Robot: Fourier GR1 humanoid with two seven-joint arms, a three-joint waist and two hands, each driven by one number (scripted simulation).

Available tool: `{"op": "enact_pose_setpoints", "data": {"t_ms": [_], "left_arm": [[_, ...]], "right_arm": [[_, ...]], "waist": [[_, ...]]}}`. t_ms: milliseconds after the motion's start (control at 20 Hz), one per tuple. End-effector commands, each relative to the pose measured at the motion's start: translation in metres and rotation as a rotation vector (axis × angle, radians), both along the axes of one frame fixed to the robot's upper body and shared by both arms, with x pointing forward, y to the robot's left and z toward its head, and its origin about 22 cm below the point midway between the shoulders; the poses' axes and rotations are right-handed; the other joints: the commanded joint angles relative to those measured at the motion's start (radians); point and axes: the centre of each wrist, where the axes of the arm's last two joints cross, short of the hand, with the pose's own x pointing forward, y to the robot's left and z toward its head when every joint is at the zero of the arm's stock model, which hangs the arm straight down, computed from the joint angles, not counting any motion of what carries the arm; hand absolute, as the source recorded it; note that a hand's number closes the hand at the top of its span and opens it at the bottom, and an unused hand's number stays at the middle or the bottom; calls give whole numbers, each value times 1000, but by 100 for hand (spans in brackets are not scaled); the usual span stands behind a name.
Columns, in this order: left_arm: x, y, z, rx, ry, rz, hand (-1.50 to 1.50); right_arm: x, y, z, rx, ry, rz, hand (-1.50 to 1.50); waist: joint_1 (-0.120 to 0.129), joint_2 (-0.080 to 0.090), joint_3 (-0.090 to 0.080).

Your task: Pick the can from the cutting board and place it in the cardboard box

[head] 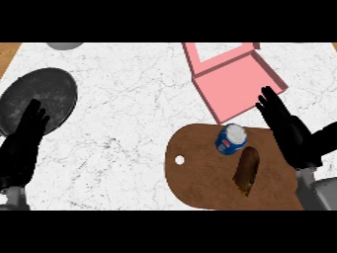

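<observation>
Can (pixel 231 139): blue body with a pale top, standing upright on the cutting board (pixel 200 183), near that board's upper edge and touching no hand. Cutting board: brown, rounded, with a small hole near its left side; it lies on the worktop (pixel 134 94) at lower right of the head view. Elongated brown item (pixel 247 170): lies on the board just below and to the right of the can; its kind cannot be told. Box (pixel 238 86): pink, open, shallow, with a raised flap at its far side; it rests on the worktop just beyond the cutting board, its near corner close to the board's upper edge. Right hand (pixel 296 136): black, fingers straight and spread apart, thumb held out to the right, holding nothing; it shows to the right of the can, over the board's right edge, with fingertips pointing up toward the box. Left hand (pixel 18 148): black, fingers straight and relaxed, holding nothing, at the lower left edge of the view, its fingertips overlapping the middle of the pan. Pan (pixel 43 94): dark, round, at far left on the worktop. Grey object (pixel 66 45): only partly in view at the upper edge. Worktop: white marbled surface with wood showing at the upper corners.
</observation>
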Motion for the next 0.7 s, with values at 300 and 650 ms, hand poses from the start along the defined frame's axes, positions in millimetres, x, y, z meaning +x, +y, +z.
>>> {"op": "enact_pose_setpoints", "data": {"t_ms": [300,650], "left_arm": [[4,29,1,295,60,-3,0],[15,34,-5,414,53,-2,0]], "right_arm": [[33,32,105,-341,-456,676,-150],[44,-21,20,-82,-365,923,-150]], "waist": [[74,-90,-28],[44,1,-9]]}}
